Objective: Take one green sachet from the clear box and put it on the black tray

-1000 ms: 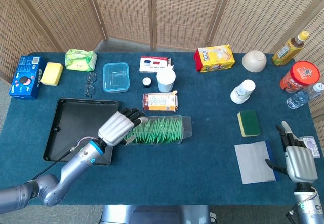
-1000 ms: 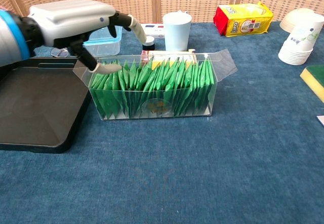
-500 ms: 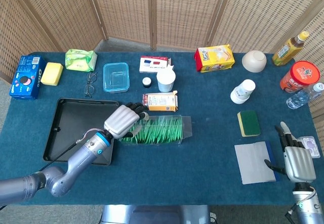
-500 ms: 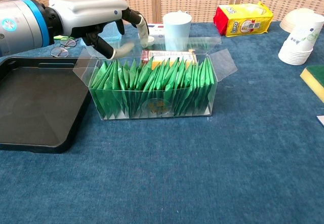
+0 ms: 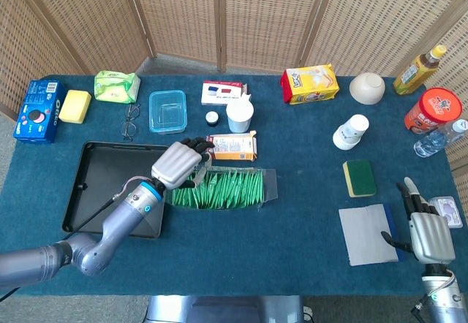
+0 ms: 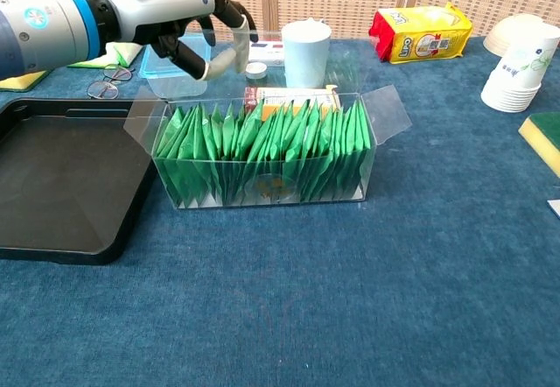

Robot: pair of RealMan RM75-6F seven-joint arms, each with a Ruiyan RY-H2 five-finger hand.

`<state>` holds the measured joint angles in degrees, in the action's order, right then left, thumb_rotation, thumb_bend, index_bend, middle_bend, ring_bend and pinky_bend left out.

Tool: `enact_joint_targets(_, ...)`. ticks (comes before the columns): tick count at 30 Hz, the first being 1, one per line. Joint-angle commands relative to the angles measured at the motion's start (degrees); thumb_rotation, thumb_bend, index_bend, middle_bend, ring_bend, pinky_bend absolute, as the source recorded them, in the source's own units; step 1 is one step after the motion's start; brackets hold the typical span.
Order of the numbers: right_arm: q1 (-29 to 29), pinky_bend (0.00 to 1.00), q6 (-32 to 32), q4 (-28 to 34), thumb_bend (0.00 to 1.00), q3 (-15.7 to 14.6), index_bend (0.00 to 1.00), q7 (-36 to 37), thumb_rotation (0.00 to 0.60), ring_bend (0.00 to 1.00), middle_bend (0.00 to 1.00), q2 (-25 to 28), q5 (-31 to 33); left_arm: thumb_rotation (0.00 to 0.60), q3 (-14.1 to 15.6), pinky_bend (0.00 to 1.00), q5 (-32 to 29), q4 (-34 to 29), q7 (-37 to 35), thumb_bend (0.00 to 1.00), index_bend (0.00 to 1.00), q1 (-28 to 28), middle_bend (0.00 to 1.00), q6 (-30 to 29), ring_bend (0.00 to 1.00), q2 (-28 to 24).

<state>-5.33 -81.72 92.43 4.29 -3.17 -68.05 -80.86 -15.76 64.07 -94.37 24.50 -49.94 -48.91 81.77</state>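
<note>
in the head view the left hand (image 5: 178, 165) hovers over the left end of the clear box (image 5: 223, 188), its fingers curved and apart, nothing visibly between them. half a second back it sat closer to the sachet tops, and a second back its fingers reached down among them, so it has drawn toward the far side. the green sachets (image 5: 227, 189) stand packed in a row inside the box, none pulled out. the black tray (image 5: 95, 184) lies just left of the box, bare of any sachet. the right hand (image 5: 428, 234) rests at the near right corner beside a grey cloth (image 5: 368, 234), fingers loosely apart and holding nothing, taking no part. in the chest view the left hand (image 6: 179, 24) shows above and beyond the box's far left corner, fingers (image 6: 229, 57) hanging down with a gap between them, clear of the sachets (image 6: 262, 151). the box (image 6: 382, 114) has its end flaps open and the row looks undisturbed; the tray (image 6: 61, 252) shows only its dark floor. compared with the earlier chest pictures, the fingertip that touched the leftmost sachets is now well off them. this looks like a grasp that came away empty, so the pick is judged not yet done; the hand would likely need to come down again and pinch a single sachet at the left end before carrying it over to the tray.
</note>
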Motion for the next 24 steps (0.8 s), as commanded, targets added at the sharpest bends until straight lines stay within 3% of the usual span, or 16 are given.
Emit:
enact_joint_targets(1,0.0,0.28,-0.1,0.1,0.19,0.2,0.0,0.0,0.581,0.18,0.03,0.2,0.0,0.485,-0.6,0.24,-0.8,1.4,-1.3,0.59,0.49,-0.7,0.19,-0.4,0.15,1.1)
enact_joint_targets(17,-0.3,0.28,0.5,0.8,0.19,0.5,0.0,-1.1,0.58,0.18,0.03,0.3,0.6,0.486,0.2,0.24,-4.6,8.8,-2.8,0.57,0.5,-3.8,0.19,0.4,0.15,4.4)
enact_joint_targets(19,-0.4,0.28,0.6,0.9,0.19,0.5,0.0,-1.2,0.58,0.18,0.03,0.3,0.6,0.481,0.4,0.24,-5.4,9.9,-2.4,0.56,0.44,-4.3,0.19,0.6,0.14,4.9)
enact_joint_targets(24,-0.3,0.28,0.5,1.2,0.19,0.5,0.0,-1.4,0.58,0.18,0.03,0.4,0.7,0.391,1.2,0.24,-5.8,11.2,-1.0,0.46,0.23,-4.8,0.15,-0.3,0.07,5.4)
